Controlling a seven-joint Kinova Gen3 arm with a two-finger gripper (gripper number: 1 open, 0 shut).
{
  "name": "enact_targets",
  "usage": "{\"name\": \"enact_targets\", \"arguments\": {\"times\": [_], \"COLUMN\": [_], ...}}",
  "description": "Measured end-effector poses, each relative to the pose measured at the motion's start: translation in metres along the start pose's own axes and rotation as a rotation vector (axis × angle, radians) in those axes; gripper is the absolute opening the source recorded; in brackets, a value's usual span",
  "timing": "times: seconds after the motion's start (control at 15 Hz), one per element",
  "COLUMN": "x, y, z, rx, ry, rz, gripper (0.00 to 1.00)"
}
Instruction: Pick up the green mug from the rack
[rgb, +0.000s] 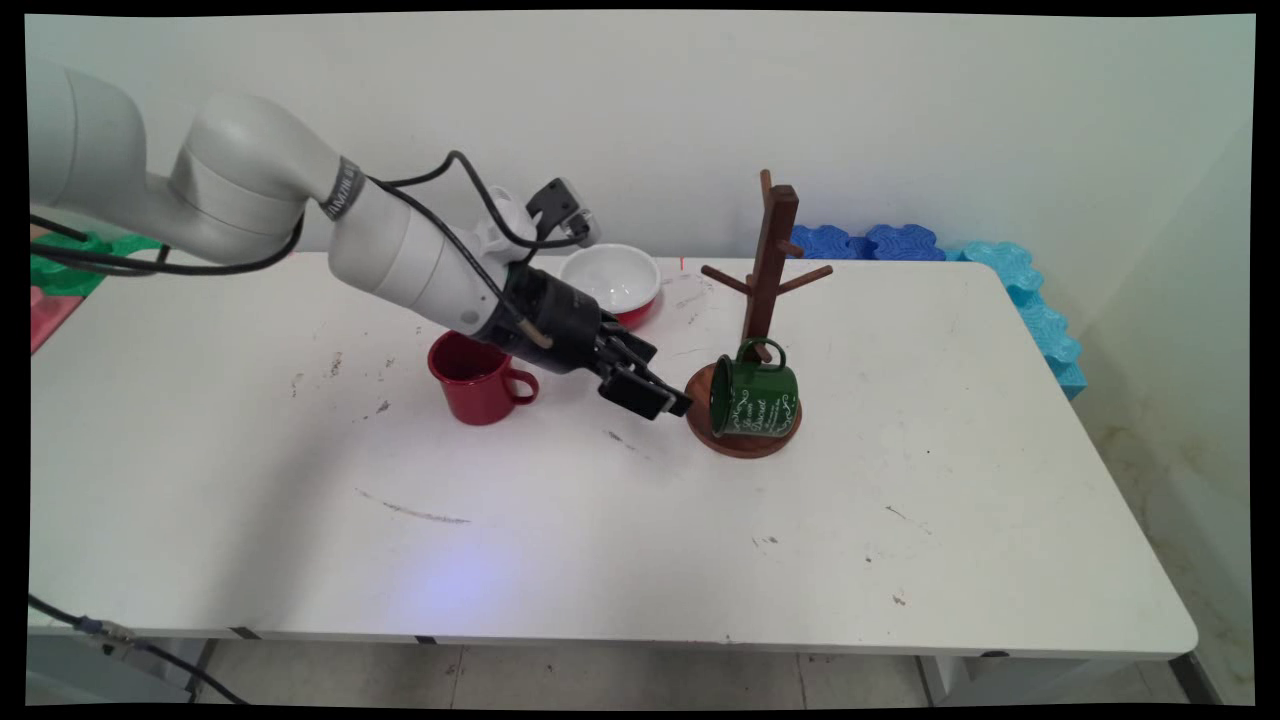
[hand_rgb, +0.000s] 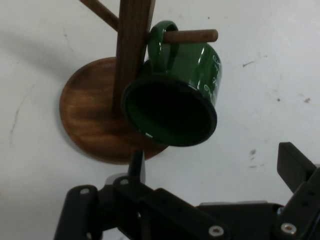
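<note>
While the arm reaches in from the left in the main view, the gripper hangs well above the surface, its tip just beside the green mug and not touching it. The jaws stand apart and hold nothing. The mug hangs by its handle from a low peg of the wooden mug tree, tilted with its mouth towards the gripper and its body over the tree's round base. It is glossy dark green enamel with pale lettering on its side. Behind the arm stands a red mug, upright, and farther back a bowl, white inside and red outside. Blue foam pieces lie along the far right edge.

In the hand view, the green mug fills the middle, with its dark rim and black interior facing the camera. Its handle loops over the peg, beside the post, and the base lies underneath. The gripper is spread wide below the mug, with bare surface between the fingers.

As I judge it, a mug hung only by its handle would swing or slip off at a nudge. Any motion this close should be slow and straight, clear of the rim and the peg.
</note>
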Motion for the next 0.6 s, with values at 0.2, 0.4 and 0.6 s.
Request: {"name": "enact_targets", "arguments": {"times": [0.2, 0.4, 0.6], "x": [-0.001, -0.003, -0.005], "y": [0.003, 0.005, 0.007], "z": [0.006, 0.011, 0.016], "rx": [-0.004, -0.007, -0.011], "ry": [0.012, 0.020, 0.027], "rz": [-0.027, -0.047, -0.064], "gripper": [1.00, 1.00, 1.00]}}
